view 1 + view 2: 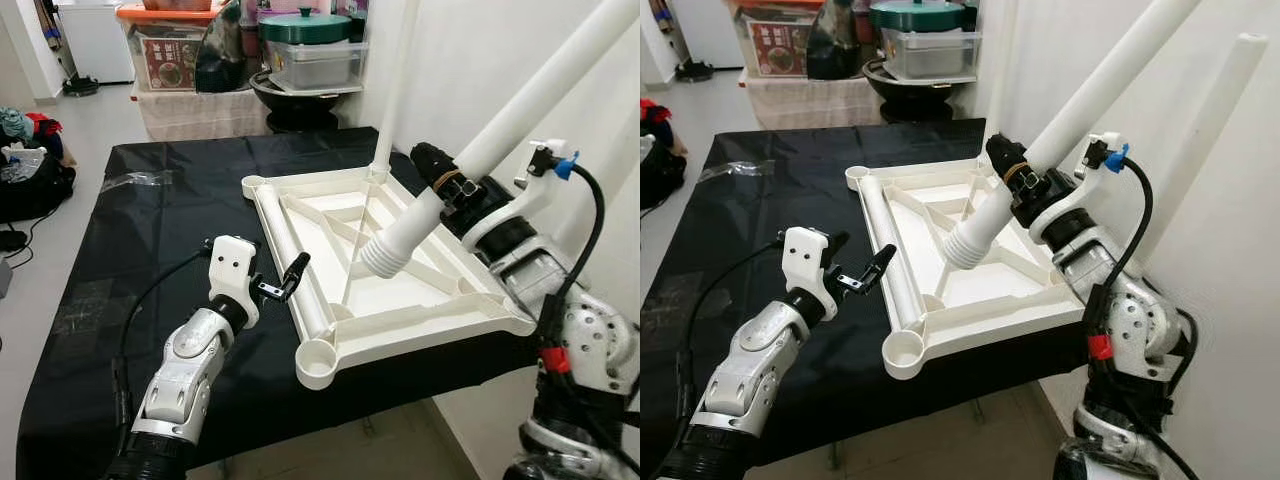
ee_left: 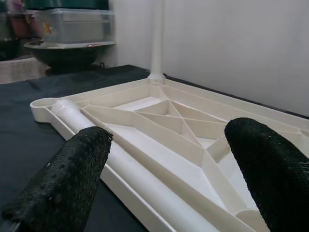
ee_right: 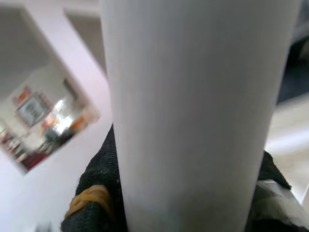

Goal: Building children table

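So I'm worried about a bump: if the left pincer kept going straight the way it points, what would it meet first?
Probably the loose white leg lying along the near edge of the upturned tabletop. The left pincer is open, aimed at it; depth is unclear.

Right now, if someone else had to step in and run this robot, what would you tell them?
Right end effector: shut on a white table leg, threaded end hovering tilted over the upturned tabletop.
Left end effector: open, empty, beside the tabletop's near edge.
Done: one leg stands in the far corner socket.
Another leg lies along the tabletop's left side.
Left: the near corner socket is empty; seat the held leg, then the rest.
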Robot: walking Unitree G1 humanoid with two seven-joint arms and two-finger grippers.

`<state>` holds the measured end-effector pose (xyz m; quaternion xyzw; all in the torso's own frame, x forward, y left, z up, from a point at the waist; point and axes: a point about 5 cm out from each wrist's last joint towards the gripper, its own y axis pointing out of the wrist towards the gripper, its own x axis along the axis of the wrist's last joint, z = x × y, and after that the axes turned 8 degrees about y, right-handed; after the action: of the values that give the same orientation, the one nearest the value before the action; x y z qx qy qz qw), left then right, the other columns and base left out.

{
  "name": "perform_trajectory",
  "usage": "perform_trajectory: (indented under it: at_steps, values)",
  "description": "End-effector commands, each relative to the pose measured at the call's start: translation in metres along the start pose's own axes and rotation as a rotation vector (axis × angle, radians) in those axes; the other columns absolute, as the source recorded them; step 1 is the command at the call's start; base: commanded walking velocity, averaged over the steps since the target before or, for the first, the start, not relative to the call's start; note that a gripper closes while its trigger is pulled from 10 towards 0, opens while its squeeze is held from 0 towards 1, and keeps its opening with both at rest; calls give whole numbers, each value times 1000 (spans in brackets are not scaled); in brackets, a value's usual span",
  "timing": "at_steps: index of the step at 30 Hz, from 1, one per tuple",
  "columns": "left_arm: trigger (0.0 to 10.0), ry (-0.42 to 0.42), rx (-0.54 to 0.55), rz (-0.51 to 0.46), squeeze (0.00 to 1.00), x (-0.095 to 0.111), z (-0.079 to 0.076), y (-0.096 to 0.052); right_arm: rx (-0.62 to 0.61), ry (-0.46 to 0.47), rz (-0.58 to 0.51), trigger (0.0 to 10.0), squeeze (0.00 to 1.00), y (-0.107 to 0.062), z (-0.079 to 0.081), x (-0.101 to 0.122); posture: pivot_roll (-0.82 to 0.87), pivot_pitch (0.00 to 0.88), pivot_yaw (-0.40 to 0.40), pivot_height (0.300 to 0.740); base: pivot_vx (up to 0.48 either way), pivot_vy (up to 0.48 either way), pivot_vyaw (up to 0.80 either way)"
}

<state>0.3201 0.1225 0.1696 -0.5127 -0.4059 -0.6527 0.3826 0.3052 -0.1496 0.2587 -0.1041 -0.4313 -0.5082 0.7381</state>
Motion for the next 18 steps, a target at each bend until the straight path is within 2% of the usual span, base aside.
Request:
perform_trajectory:
  at_steps: [1, 2, 3, 5, 7, 8, 11, 12, 13, 14, 15, 16, 17, 18]
  values:
    - [10000, 2, -2, 12, 0, -3, -1, -1, 21, 6, 69, 10000, 0, 1, 6, -15, 25, 0, -77, 740, 0, 0, 0]
    - [10000, 2, -1, 12, 0, -3, -1, -1, 27, 27, 132, 10000, 0, -3, 9, -34, 27, 0, -77, 740, 0, 0, 0]
    - [10000, 2, -1, 12, 0, -3, -1, -1, 27, 27, 132, 10000, 0, -3, 9, -34, 27, 0, -77, 740, 0, 0, 0]
    - [10000, 2, 0, 12, 0, -3, -1, -1, 41, 31, 191, 10000, 0, -6, 13, -49, 27, 0, -78, 740, 0, 0, 0]
    - [10000, 2, 0, 12, 0, -3, -1, -1, 43, 21, 189, 10000, 0, -4, 13, -45, 25, 0, -77, 740, 0, 0, 0]
    - [10000, 2, 0, 11, 0, -3, -1, 0, 37, -1, 153, 10000, 0, 0, 10, -31, 24, 0, -78, 740, 0, 0, 0]
    - [10000, 2, 0, 11, 0, -3, -1, 0, 37, -1, 153, 10000, 0, 0, 10, -31, 24, 0, -78, 740, 0, 0, 0]
    - [10000, 1, 0, 11, 0, -3, 0, 0, 26, -22, 110, 10000, 0, 3, 7, -16, 22, 0, -77, 740, 0, 0, 0]
    - [10000, 0, -1, 10, 0, -3, -1, 0, -48, -70, -14, 10000, 0, 7, -6, 17, 21, 0, -79, 740, 0, 0, 0]
    - [10000, 0, -1, 10, 0, -3, -1, 0, -48, -70, -14, 10000, 0, 7, -6, 17, 21, 0, -79, 740, 0, 0, 0]
    - [10000, -1, -1, 9, 0, -3, -1, 0, -136, -96, -150, 10000, 0, 6, -18, 49, 21, 0, -79, 740, 0, 0, 0]
    - [10000, -2, -1, 9, 0, -3, -2, 0, -195, -105, -240, 10000, 0, 3, -25, 69, 20, 0, -80, 740, 0, 0, 0]
    - [10000, -2, -1, 9, 0, -3, -2, 0, -195, -105, -240, 10000, 0, 3, -25, 69, 20, 0, -80, 740, 0, 0, 0]
    - [10000, -3, -1, 9, 0, -3, -2, 0, -227, -110, -294, 10000, 0, -1, -30, 81, 21, 0, -81, 740, 0, 0, 0]
